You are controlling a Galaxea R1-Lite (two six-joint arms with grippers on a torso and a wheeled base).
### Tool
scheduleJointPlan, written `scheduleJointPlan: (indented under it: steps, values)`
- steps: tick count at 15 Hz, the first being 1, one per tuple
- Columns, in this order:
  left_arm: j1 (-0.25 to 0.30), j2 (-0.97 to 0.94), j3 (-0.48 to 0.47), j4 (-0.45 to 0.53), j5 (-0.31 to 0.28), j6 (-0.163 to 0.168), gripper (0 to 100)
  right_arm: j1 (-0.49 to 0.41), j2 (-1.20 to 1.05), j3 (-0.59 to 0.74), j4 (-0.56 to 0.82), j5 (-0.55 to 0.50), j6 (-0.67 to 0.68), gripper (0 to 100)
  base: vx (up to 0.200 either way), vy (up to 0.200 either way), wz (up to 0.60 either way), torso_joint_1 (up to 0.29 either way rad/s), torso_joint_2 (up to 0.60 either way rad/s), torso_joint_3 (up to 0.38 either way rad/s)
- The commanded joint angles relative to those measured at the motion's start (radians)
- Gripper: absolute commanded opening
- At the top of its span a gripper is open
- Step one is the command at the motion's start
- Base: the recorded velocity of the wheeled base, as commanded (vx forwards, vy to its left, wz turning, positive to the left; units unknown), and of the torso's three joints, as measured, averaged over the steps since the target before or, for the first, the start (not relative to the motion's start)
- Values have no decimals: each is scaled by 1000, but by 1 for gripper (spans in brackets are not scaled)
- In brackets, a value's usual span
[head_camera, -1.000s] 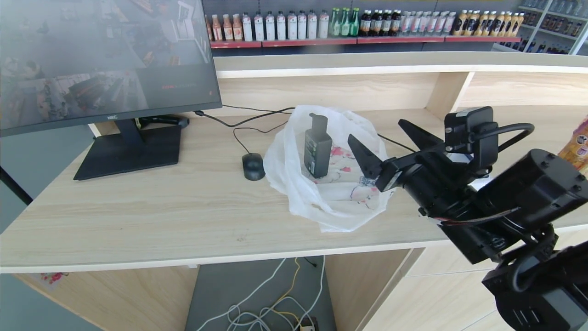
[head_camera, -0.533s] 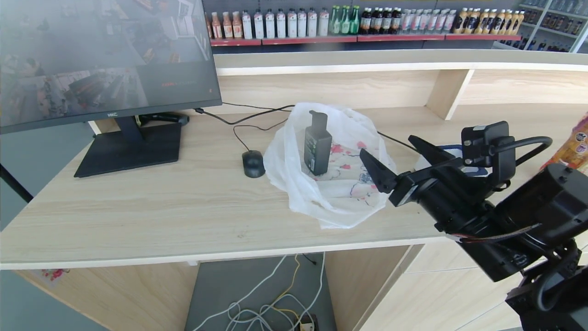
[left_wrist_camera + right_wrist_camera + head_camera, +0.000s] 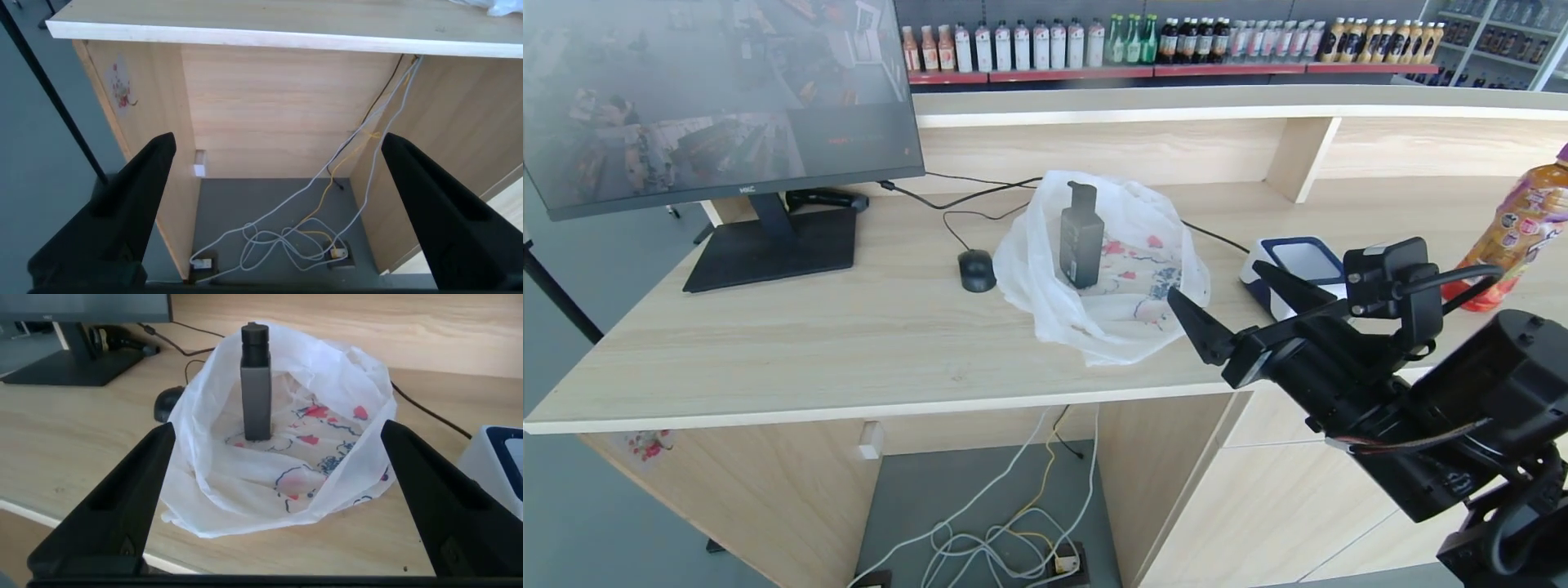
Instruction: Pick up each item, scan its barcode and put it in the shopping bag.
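Head view shows you the dark bottle [image 3: 1081, 237] upright inside the shopping bag [image 3: 1111, 322], mouse [image 3: 976, 270] left, scanner [image 3: 1297, 260] and orange drink bottle [image 3: 1515, 237] right. Your right gripper [image 3: 1215, 280] gapes empty beside the bag; your left gripper [image 3: 278, 143] gapes empty too.

White bag [image 3: 1031, 282], red-blue print; dark bottle [image 3: 1081, 241], maybe grey-green.

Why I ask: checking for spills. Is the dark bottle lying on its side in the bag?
No, the dark bottle stands upright inside the shopping bag.
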Motion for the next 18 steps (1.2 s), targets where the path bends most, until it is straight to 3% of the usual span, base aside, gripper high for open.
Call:
scheduleJointPlan:
  steps: [1, 10, 18]
  values:
    - [-1, 0, 0, 0, 0, 0, 100, -33, -1, 24, -1, 0, 0, 100, 0, -200, 0, 2, -2, 2]
    - [1, 0, 0, 0, 0, -5, 100, -129, -2, -18, -1, 0, 0, 100, 0, -200, 0, 4, 4, 2]
    - [1, 0, 0, 0, 0, -5, 100, -136, 8, -15, -1, 0, 0, 100, 0, -200, 0, 4, 4, 2]
